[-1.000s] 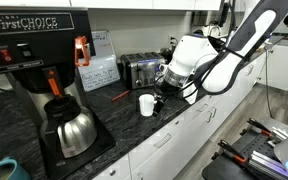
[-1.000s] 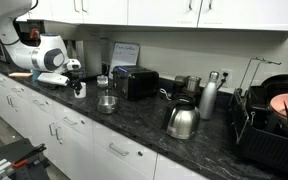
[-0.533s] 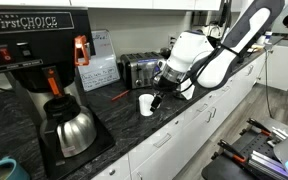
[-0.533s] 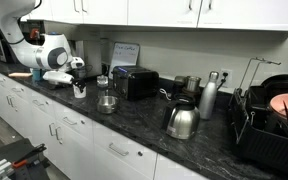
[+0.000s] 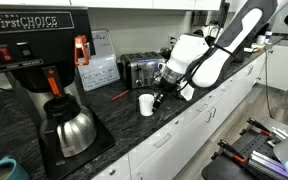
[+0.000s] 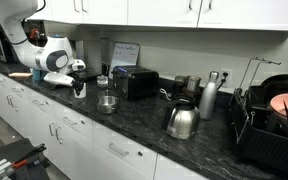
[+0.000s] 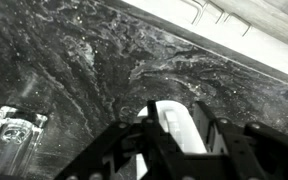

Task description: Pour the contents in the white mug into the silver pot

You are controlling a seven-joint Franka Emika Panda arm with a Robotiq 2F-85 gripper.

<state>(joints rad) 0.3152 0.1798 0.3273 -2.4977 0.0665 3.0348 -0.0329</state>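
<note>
The white mug [image 5: 146, 104] stands upright on the dark stone counter, its handle turned toward the arm. My gripper [image 5: 159, 98] reaches down to it from the side. In the wrist view the gripper [image 7: 175, 108] straddles the mug [image 7: 187, 128]. One finger stands on each side of the handle, and a thin strip of white shows between the handle and each finger. Nothing is lifted. The silver pot [image 6: 106, 103] sits on the counter a short way past the gripper [image 6: 79, 88], in front of the toaster. The mug's contents are hidden.
A clear glass [image 7: 11, 135] stands near the mug. A coffee maker [image 5: 34, 60] with its carafe [image 5: 72, 130] fills one end. A toaster [image 6: 139, 82], steel kettle [image 6: 182, 122], tall carafe [image 6: 210, 97] and dish rack [image 6: 274, 115] line the counter.
The jaws have narrowed from wide open to close around the mug's handle. The arm has shifted slightly; the mug and pot have stayed in place.
</note>
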